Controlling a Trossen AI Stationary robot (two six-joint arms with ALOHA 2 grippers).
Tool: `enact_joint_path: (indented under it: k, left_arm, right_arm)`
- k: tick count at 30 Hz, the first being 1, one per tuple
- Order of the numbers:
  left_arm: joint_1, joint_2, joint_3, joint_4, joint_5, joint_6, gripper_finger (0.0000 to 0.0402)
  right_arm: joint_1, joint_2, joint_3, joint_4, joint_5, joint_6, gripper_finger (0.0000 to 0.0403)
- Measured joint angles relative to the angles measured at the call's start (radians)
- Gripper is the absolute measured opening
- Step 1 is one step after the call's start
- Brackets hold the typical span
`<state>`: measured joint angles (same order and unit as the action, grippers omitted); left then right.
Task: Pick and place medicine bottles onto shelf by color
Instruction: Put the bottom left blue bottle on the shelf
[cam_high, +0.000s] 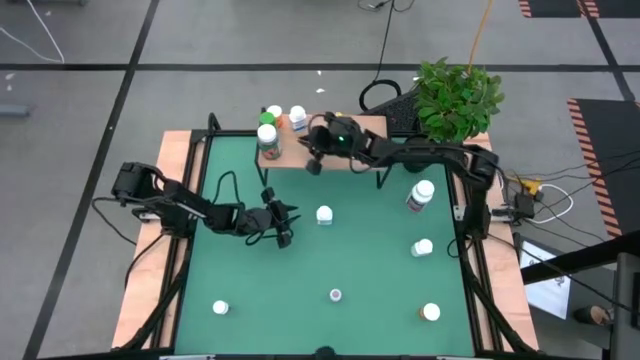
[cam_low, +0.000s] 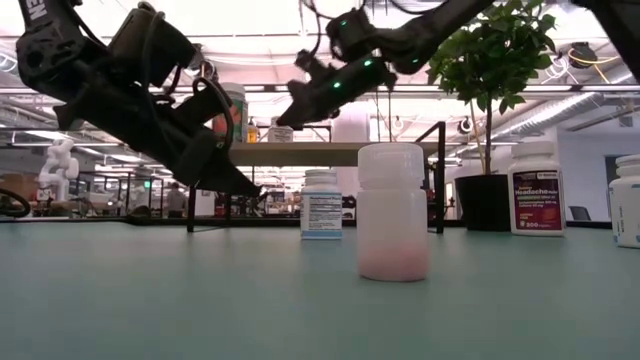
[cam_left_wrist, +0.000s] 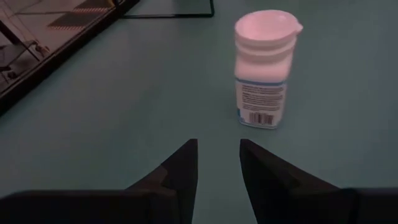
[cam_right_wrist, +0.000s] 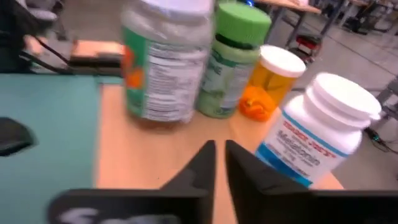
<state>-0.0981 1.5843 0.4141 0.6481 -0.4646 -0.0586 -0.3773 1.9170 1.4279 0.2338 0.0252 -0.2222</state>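
Observation:
The shelf (cam_high: 290, 152) stands at the mat's far edge, and several bottles stand upright on its left end: a green-labelled white-capped one (cam_right_wrist: 163, 59), a green one (cam_right_wrist: 230, 59), an orange one (cam_right_wrist: 273, 78) and a white blue-labelled one (cam_right_wrist: 317, 127). My right gripper (cam_high: 314, 163) hovers over the shelf top (cam_right_wrist: 155, 149) just near of them, fingers almost together and empty. A white bottle (cam_high: 324, 214) stands on the green mat. My left gripper (cam_high: 288, 226) is low, just left of it, narrowly open and empty, pointing at the bottle (cam_left_wrist: 264, 74).
More white bottles stand scattered on the mat: right (cam_high: 421, 194), (cam_high: 422, 247), near right (cam_high: 431, 312), near middle (cam_high: 336, 294), near left (cam_high: 221, 308). A potted plant (cam_high: 455, 95) stands beside the shelf's right end. Black frame rails and wooden boards border the mat.

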Motion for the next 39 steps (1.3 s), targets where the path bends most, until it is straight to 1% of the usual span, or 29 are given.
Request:
enact_joint_path:
  k: [2,4,10,18,28,34,37,39]
  left_arm:
    - [0.01,0.0,0.0,0.001,0.0,0.008,0.0122]
    - [0.015,0.0,0.0,0.0,0.0,0.013,0.0122]
    - [0.021,0.0,0.0,-0.011,0.001,0.036,0.0122]
    - [0.019,0.0,0.0,0.004,0.001,0.031,0.0122]
    - [0.025,0.0,0.0,0.111,0.003,0.104,0.0122]
    - [0.036,-0.001,0.0,0.113,0.003,0.114,0.0122]
    - [0.036,-0.001,0.0,0.113,0.003,0.114,0.0122]
    - [0.036,-0.001,0.0,0.113,0.003,0.115,0.0122]
  right_arm:
    - [-0.006,0.035,0.041,-0.014,0.005,-0.008,0.0007]
    - [-0.009,0.059,0.064,-0.013,0.028,-0.006,0.0011]
    - [-0.015,0.104,0.076,0.053,0.053,0.005,0.0002]
    - [-0.029,0.142,0.114,0.083,0.052,0.015,0.0001]
    - [-0.06,0.144,0.116,0.085,0.051,-0.003,0.0]
    - [-0.079,0.144,0.116,0.09,0.048,-0.007,0.0]
    - [-0.086,0.144,0.116,0.091,0.021,-0.005,0.0]
    - [-0.086,0.144,0.116,0.085,0.021,-0.004,0.0]
